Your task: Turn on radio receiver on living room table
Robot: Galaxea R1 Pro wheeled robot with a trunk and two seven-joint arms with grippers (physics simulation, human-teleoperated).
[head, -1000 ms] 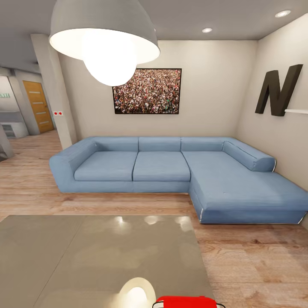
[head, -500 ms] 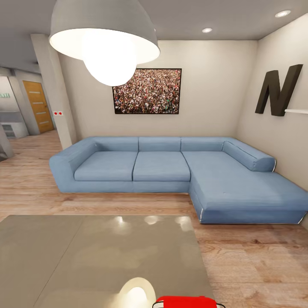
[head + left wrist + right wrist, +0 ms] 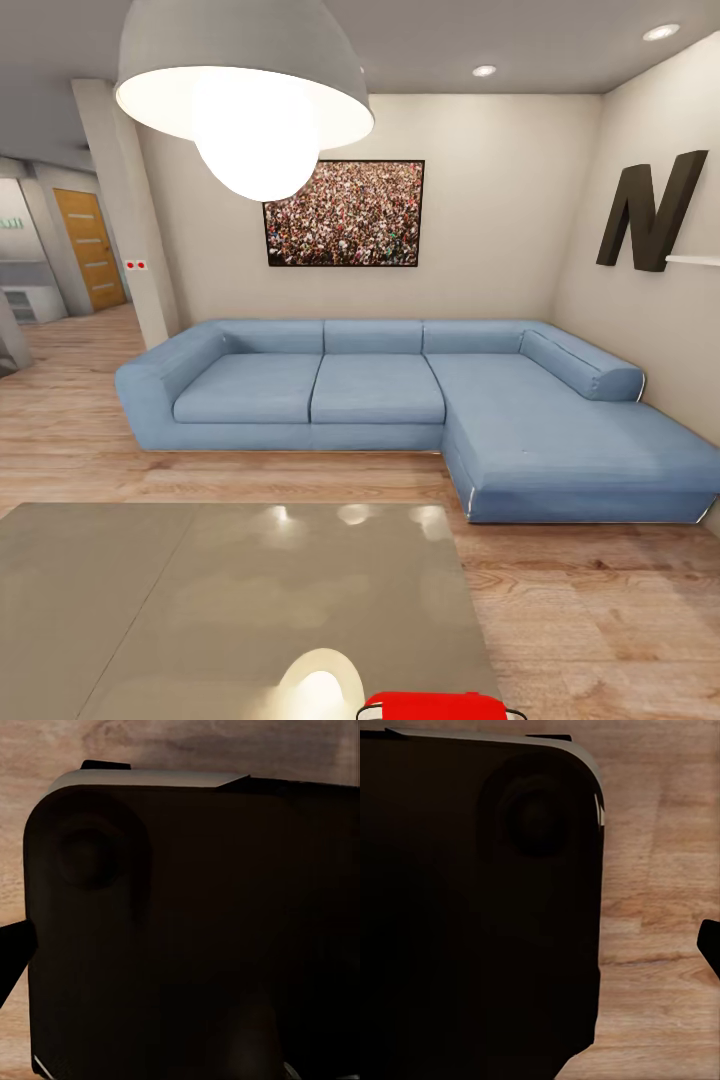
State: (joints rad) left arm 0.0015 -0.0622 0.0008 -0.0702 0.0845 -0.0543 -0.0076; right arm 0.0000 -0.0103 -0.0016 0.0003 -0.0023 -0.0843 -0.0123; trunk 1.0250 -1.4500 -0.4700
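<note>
The red top of the radio receiver (image 3: 435, 704) pokes up at the bottom edge of the head view, standing on the near right part of the glossy grey-taupe table (image 3: 200, 600). Its face and dial are cut off. In the left wrist view, one dark fingertip (image 3: 11, 960) of my left gripper (image 3: 180, 964) shows at the picture's edge against wood floor, in front of a dark rounded body of the robot. One dark fingertip (image 3: 711, 945) of my right gripper (image 3: 540, 945) likewise sits at the edge. Both fingertips stand far out, with nothing held.
A blue L-shaped sofa (image 3: 400, 400) stands beyond the table across a strip of wood floor (image 3: 580, 620). A big pendant lamp (image 3: 245, 90) hangs close above. The crowd picture (image 3: 345, 213) and a dark letter N (image 3: 650, 210) hang on cream walls. A hallway with a wooden door (image 3: 90, 250) opens at left.
</note>
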